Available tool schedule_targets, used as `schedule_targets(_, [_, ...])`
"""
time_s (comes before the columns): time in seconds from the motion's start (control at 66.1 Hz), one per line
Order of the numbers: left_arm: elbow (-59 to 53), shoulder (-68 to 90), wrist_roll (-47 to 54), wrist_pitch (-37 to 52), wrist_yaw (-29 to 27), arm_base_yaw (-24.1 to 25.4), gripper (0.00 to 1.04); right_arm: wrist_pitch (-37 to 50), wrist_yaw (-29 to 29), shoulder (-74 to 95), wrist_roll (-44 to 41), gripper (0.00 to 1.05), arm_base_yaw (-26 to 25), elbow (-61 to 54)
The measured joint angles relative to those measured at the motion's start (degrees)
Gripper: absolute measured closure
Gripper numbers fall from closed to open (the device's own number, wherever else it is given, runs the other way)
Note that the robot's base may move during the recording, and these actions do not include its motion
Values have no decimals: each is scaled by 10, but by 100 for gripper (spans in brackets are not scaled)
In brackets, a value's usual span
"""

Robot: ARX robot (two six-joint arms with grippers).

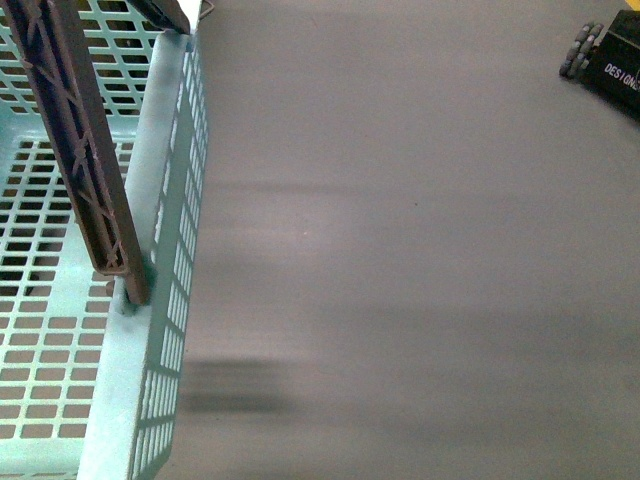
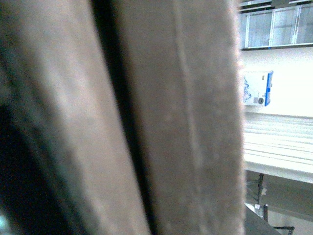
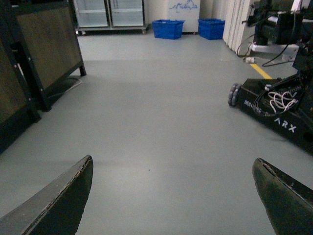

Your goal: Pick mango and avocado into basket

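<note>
The light teal basket [image 1: 165,250] fills the left of the front view, with grey floor showing through its slots. Its brown ribbed handle [image 1: 85,160] slants up to the top edge. In the left wrist view the handle [image 2: 186,122] is a blurred brown mass filling most of the picture; my left gripper is shut on it, though its fingers do not show. My right gripper [image 3: 172,159] is open over bare grey floor with nothing between its dark fingers [image 3: 63,200]. The mango and the avocado are out of view.
A black wheeled robot base [image 3: 274,107] stands to one side, its corner also showing in the front view [image 1: 610,60]. Dark framed panels [image 3: 44,49] line the other side. Blue bins [image 3: 168,27] sit far off by the wall. Grey floor [image 1: 420,250] lies between.
</note>
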Motion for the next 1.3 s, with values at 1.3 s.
schedule_targets(1.3, [0, 0, 0, 0, 0, 0, 79, 0, 0, 0, 0, 9, 0, 0])
